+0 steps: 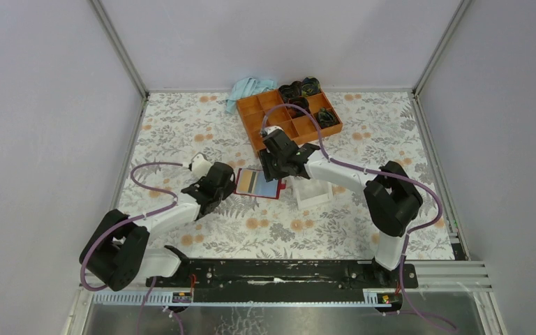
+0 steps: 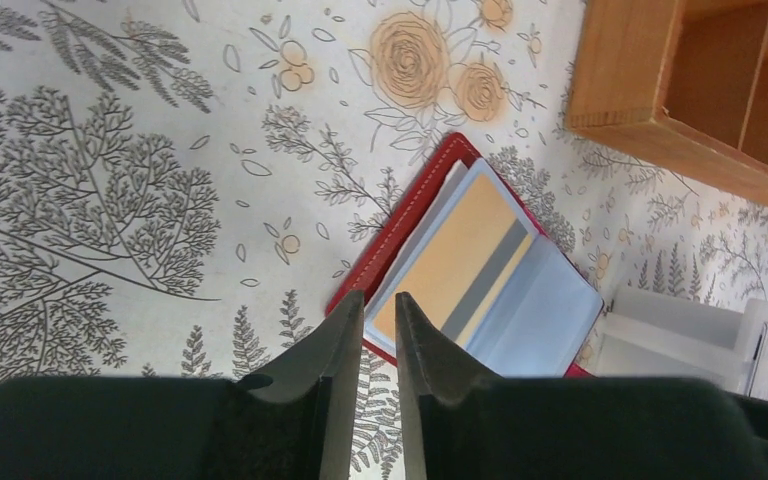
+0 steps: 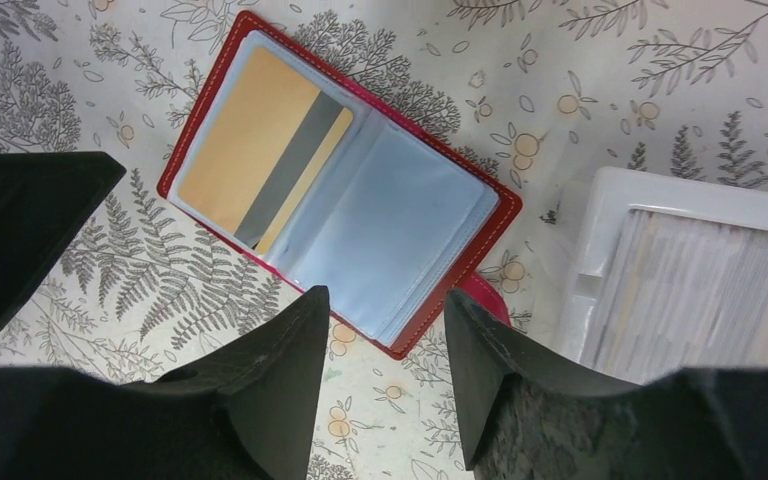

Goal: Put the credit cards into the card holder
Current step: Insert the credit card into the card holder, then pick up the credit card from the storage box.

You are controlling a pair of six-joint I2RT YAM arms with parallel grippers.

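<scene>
The dark-red card holder (image 1: 271, 190) lies open on the floral cloth. A tan-gold credit card (image 3: 250, 165) with a grey stripe sits in its left clear pocket, and the right pocket (image 3: 410, 220) looks blank. In the left wrist view the same card (image 2: 460, 255) lies just beyond my left gripper (image 2: 380, 300), whose jaws stand a narrow gap apart with nothing between them, at the holder's (image 2: 550, 310) left edge. My right gripper (image 3: 385, 300) hangs open over the holder's near right edge, holding nothing. From above, the left gripper (image 1: 232, 183) and right gripper (image 1: 278, 171) flank the holder.
A whitish box (image 3: 600, 250) holding a stack of thin pale cards (image 3: 700, 290) stands right of the holder (image 1: 314, 194). An orange compartment tray (image 1: 251, 115) with dark items sits behind, a light blue cloth (image 1: 248, 89) at the back. The left finger (image 3: 20, 230) shows in the right wrist view.
</scene>
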